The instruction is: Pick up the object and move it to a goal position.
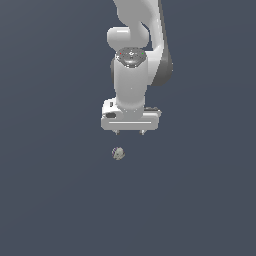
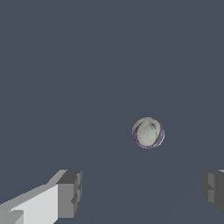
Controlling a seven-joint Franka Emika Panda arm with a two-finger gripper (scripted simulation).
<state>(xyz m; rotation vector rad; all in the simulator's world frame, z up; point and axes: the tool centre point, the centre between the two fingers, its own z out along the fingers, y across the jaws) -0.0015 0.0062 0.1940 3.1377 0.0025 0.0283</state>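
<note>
While the white arm [image 1: 132,70] hangs down from the top of the exterior view, its gripper [image 1: 129,133] points straight downward, and only the two short dark fingertips [image 1: 116,133] show beneath the wide white hand block. The tips stand well apart from each other, so the jaws are spread and nothing sits between them. The object [image 1: 118,153], a tiny off-white ball with dark speckles and a purplish spot, lies on the plain dark blue-grey surface [image 1: 50,200] just below the gripper in this picture, slightly toward the exterior view's left of the gripper's middle and roughly under the fingertip on that side. A clear gap separates the ball from the tips; they do not touch. Whether the ball lies nearer or farther than the gripper cannot be told from this view.

Seen from the wrist view, the ball [image 2: 148,132] appears larger: a pale, lumpy sphere with thin dark lines and a purple band along its rim. Two grey fingertips [image 2: 70,194] enter at the edge of the picture, one on each side and far apart, confirming the gripper [image 2: 142,192] is wide open. The ball rests beyond them on the same flat surface [image 2: 65,65], touching neither finger.
</note>
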